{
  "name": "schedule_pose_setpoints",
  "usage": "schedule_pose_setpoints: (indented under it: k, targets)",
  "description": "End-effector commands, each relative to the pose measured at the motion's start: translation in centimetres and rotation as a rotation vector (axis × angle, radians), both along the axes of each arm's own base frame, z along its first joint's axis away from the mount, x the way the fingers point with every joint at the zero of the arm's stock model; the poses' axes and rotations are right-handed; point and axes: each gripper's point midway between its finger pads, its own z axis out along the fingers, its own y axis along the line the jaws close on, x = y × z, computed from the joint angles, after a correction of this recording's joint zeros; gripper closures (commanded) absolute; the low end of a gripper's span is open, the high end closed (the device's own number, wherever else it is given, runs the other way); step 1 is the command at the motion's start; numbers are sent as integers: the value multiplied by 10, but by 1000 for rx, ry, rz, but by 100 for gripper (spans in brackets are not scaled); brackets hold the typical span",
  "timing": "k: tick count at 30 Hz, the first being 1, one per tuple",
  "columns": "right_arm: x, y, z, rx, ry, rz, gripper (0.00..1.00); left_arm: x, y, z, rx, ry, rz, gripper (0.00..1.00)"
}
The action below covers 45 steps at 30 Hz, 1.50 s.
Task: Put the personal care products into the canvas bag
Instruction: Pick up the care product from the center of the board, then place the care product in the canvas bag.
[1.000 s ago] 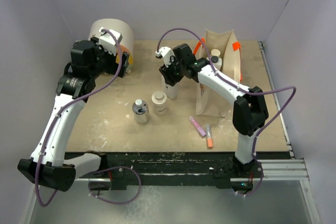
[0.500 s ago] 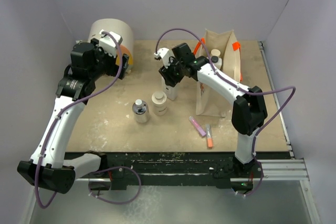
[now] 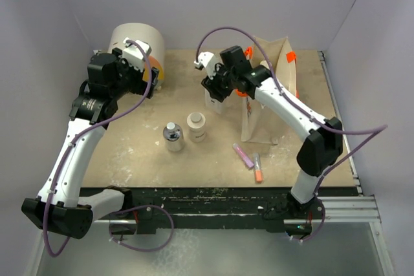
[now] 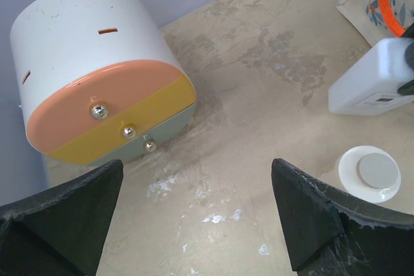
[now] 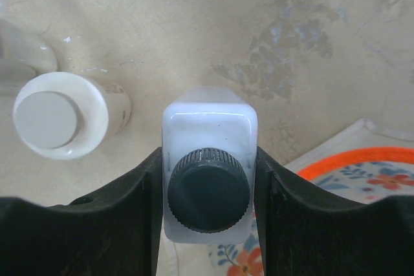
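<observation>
Just left of the canvas bag (image 3: 262,124), right pincer (image 5: 208,189) grips a white black-capped bottle (image 5: 208,121) by its shoulders — long axis upright, bag's mouth up and rightward — left pincer (image 4: 194,211) wide, farther off.

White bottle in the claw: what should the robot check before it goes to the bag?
1. Grip: right gripper shut on white bottle, a finger on each side: ok.
2. Bottle clear of the table: ok.
3. Target: canvas bag upright, top open: ok.
4. Neighbour: cream jar apart from the bottle: ok.
5. Other arm: left gripper open, away from the bag: ok.
</observation>
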Motion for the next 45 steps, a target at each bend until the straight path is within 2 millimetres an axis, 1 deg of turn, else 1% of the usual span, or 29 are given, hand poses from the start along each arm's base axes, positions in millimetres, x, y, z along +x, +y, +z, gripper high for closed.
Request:
schedule_pose_setpoints:
  k: [1,9,14,17,20,24,27,31,34,36,39,45]
  targets:
    - [4,-7,149,171,-346,20,100,6,-1,11,-2,-51,-10,1]
    - [-23,-31,200,184,-443,38,100,6,-2,10,-3,-50,-20,1]
    - [-43,-47,232,199,-490,70,100,5,-3,10,-6,-48,-26,1]
    - [-51,-59,245,206,-498,76,100,5,-5,9,-8,-45,-37,1]
    - [-55,-74,264,233,-518,67,100,5,-8,8,-12,-41,-50,1]
    - [-59,-99,287,267,-556,23,100,6,-11,5,-14,-32,-68,1]
    - [-59,-117,296,252,-596,-33,100,5,-15,1,-20,-20,-86,1]
    - [-49,-147,305,249,-623,-138,100,4,-18,0,-26,-14,-103,1]
    - [-40,-169,304,257,-616,-202,100,4,-18,0,-28,-13,-107,1]
    - [-34,-176,297,237,-605,-225,100,4,-19,-1,-28,-11,-109,1]
    - [-24,-182,278,199,-566,-241,100,3,-20,0,-29,-13,-116,1]
    - [-22,-190,236,110,-482,-227,100,2,-22,-1,-33,-9,-133,1]
